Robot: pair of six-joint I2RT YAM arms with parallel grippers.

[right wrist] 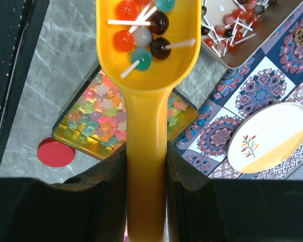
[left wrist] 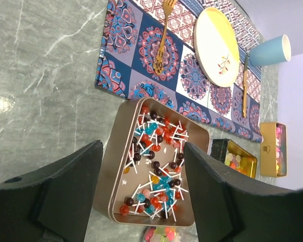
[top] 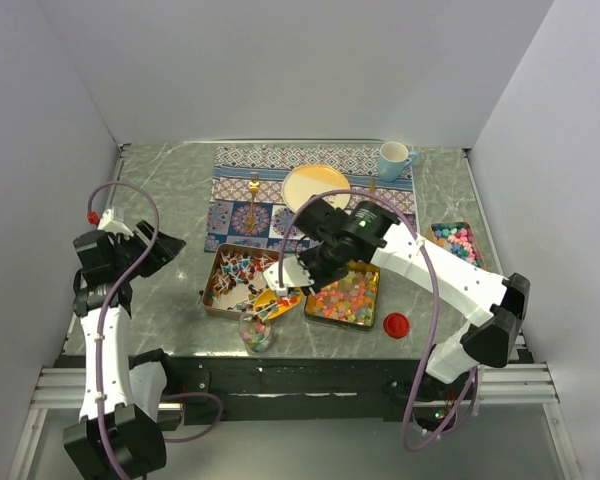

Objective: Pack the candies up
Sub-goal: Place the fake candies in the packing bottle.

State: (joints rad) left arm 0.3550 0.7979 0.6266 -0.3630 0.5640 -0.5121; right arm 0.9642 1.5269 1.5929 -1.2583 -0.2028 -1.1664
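My right gripper is shut on the handle of a yellow scoop. The scoop's bowl carries several lollipops and hangs over the near right corner of the lollipop tin. Below the scoop lies a gold tin full of small pink, orange, yellow and green candies. A small glass jar holding similar candies stands at the table's near edge. My left gripper is open and empty, held up on the left, apart from the tins.
A red lid lies right of the candy tin. Another small tin of sweets sits at the far right. On a patterned placemat at the back are a plate, a fork and a blue cup.
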